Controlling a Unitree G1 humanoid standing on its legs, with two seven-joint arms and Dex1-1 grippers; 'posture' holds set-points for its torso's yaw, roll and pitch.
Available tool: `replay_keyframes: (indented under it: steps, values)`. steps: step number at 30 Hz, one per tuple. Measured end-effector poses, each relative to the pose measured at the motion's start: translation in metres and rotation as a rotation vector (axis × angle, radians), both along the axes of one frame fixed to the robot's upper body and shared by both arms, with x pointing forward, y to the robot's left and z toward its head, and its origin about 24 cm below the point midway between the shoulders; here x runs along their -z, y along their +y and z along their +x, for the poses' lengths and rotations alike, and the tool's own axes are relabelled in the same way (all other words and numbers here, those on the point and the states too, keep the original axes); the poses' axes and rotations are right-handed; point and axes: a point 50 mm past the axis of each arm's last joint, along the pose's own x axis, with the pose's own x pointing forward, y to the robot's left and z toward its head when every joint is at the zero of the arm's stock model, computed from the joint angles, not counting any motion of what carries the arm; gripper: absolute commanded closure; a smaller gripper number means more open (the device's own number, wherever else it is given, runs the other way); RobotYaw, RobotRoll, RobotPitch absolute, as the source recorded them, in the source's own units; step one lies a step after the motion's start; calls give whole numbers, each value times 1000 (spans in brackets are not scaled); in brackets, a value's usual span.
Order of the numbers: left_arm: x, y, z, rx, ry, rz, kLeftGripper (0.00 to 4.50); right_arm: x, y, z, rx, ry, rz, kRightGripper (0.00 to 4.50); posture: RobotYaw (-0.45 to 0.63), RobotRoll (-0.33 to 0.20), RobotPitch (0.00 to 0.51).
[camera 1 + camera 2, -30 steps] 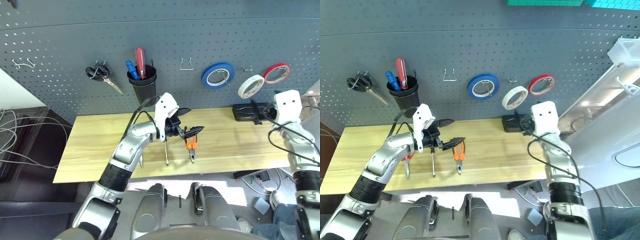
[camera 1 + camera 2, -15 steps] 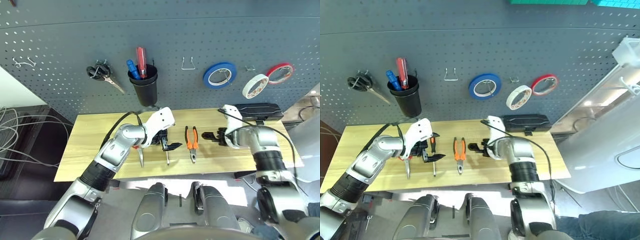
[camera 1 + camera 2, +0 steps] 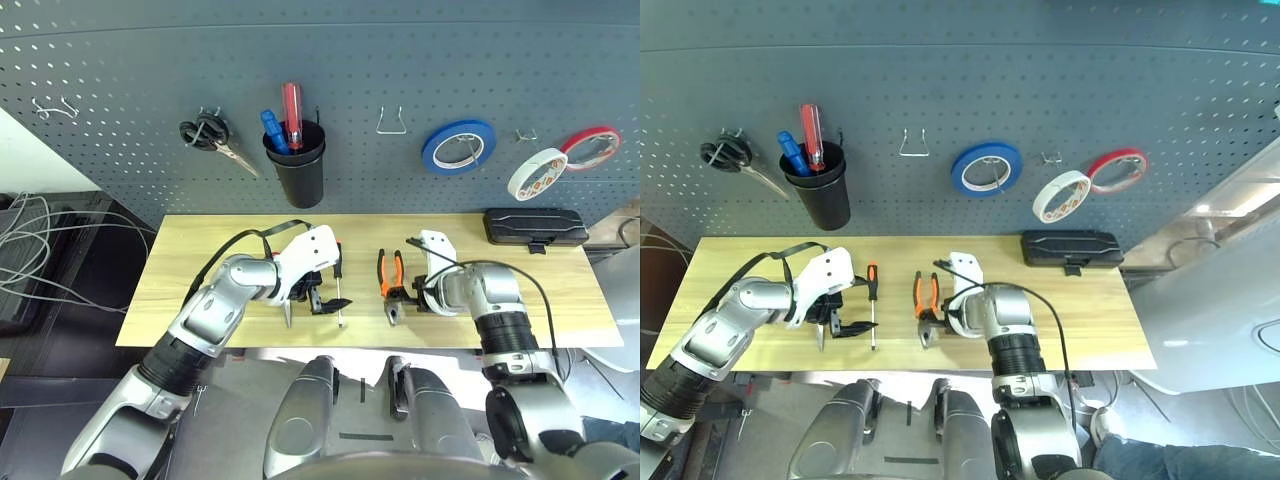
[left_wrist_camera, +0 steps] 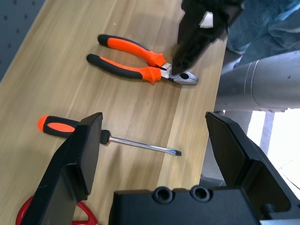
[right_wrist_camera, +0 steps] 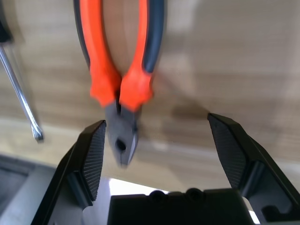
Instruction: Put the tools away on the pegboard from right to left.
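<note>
The orange-handled pliers point(image 3: 388, 274) lie on the wooden table point(image 3: 180, 270), jaws toward the front edge. My right gripper point(image 3: 404, 297) is open low at the pliers' head point(image 5: 121, 136), which sits near one finger. The thin screwdriver point(image 3: 340, 292) lies left of the pliers. My left gripper point(image 4: 154, 154) is open well above its shaft point(image 4: 140, 144). The red-handled scissors point(image 3: 285, 316) lie mostly hidden under my left gripper. The white tape roll point(image 3: 537, 172) hangs on the pegboard point(image 3: 120, 60).
On the pegboard hang black-handled scissors point(image 3: 215, 142), a black cup point(image 3: 297, 170) with blue and red screwdrivers, an empty wire hook point(image 3: 392, 122), a blue tape roll point(image 3: 458, 145) and a red one point(image 3: 590, 146). A black case point(image 3: 535, 225) lies at the back right.
My right arm came down from beside the white tape and moved left to the pliers' head. My left gripper moved left from above the pliers to over the screwdriver. The camera has shifted.
</note>
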Motion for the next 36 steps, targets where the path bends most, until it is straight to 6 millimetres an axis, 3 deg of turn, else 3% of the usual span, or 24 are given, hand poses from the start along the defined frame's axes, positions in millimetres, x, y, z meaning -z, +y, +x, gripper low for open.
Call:
replay_keyframes:
  steps: [18, 19, 29, 36]
  values:
    - [0, 0, 0, 18, -8, -3, 0, -3, 42, 32, -29, -145, 14, 30, 186, 0, 294]
    - [0, 0, 0, 18, -8, -3, 0, -2, 43, 32, -32, -138, 12, 201, 189, 0, 293]
    - [1, 3, 0, 9, 6, 5, 0, -3, 45, 29, -74, -61, -39, 201, 180, 0, 287]
    - [1, 2, 0, 8, 11, 1, 0, -8, 34, 23, -76, -8, -65, 201, 172, 0, 285]
